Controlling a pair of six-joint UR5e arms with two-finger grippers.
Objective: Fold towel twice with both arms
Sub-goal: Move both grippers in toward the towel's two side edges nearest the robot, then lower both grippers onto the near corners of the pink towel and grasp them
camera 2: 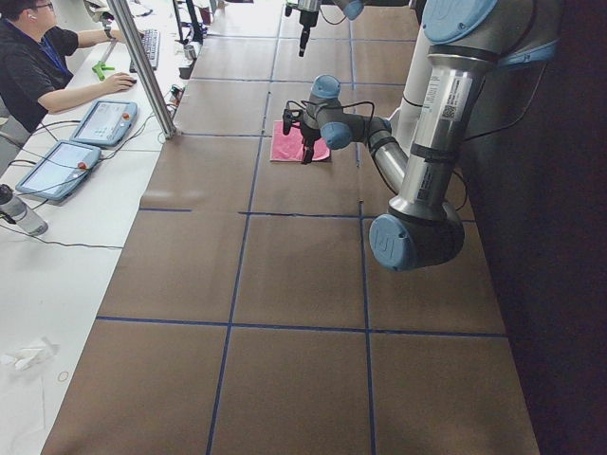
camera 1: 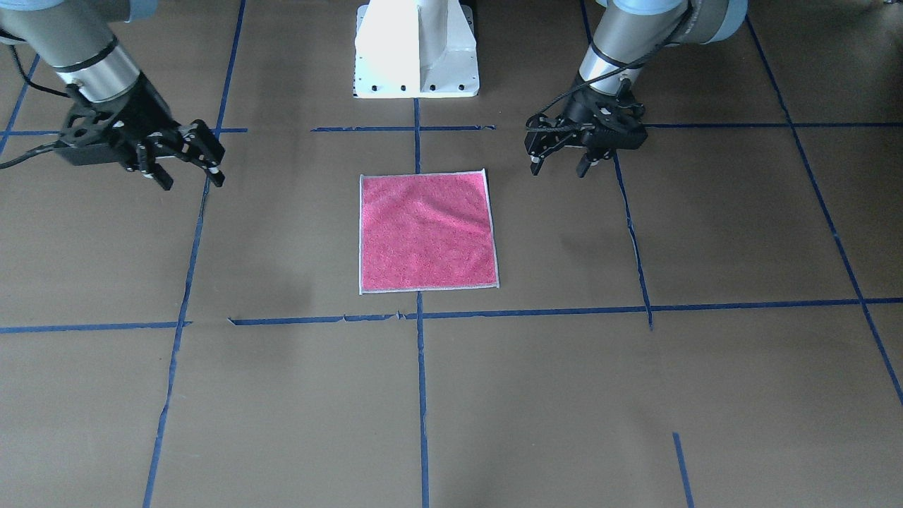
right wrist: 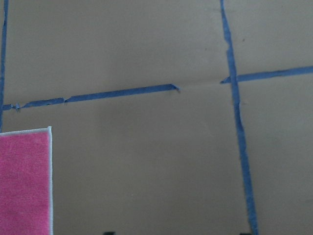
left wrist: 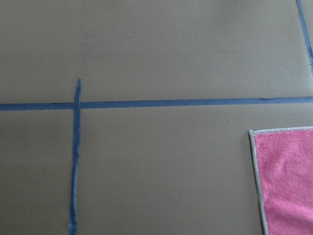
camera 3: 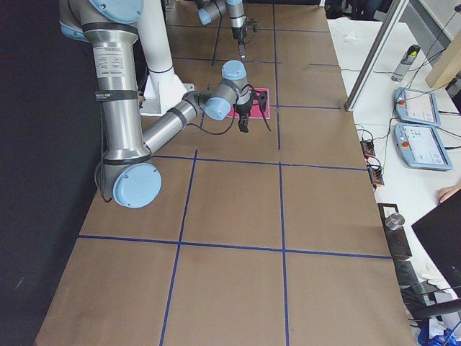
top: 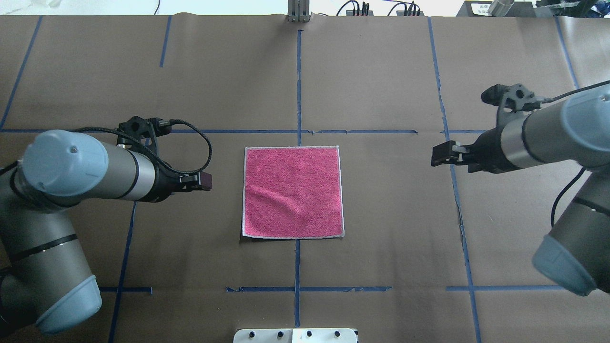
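The towel (camera 1: 427,233) lies flat and unfolded on the brown table, pink face up, with a pale stitched edge all round; it also shows in the overhead view (top: 292,190). My left gripper (camera 1: 561,168) hovers open and empty just off the towel's corner nearest the robot, on its left side (top: 205,180). My right gripper (camera 1: 192,180) hovers open and empty farther out on the other side (top: 438,155). The left wrist view shows one towel corner (left wrist: 288,181), the right wrist view another (right wrist: 24,181). Neither gripper touches the towel.
The white pedestal base (camera 1: 416,49) stands behind the towel at the robot's side. Blue tape lines (camera 1: 420,395) cross the brown table cover. An operator (camera 2: 38,66) sits at a side bench with tablets (camera 2: 102,121) beyond a metal post (camera 2: 142,66).
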